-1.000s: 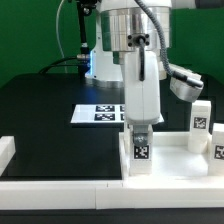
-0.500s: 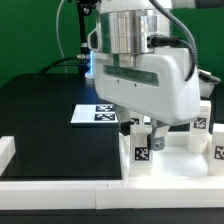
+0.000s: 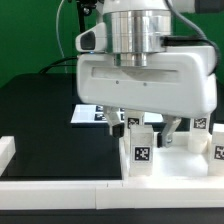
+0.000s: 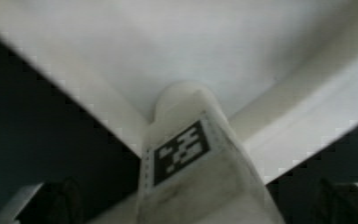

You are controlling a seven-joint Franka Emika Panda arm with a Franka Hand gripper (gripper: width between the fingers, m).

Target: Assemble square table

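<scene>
Standing wide open, the hand straddles an upright tagged leg, gripping nothing

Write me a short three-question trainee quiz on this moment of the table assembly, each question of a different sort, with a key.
1. True or false: the pincer is clamped shut on the leg standing below it.
2. Which lies behind the pincer on the black table? A) a screwdriver B) the marker board C) a red box
3. Fill in: the leg under the pincer stands ____ on the square tabletop.

Key:
1. False: the fingers stand apart on either side of the leg's top.
2. B
3. upright
</scene>
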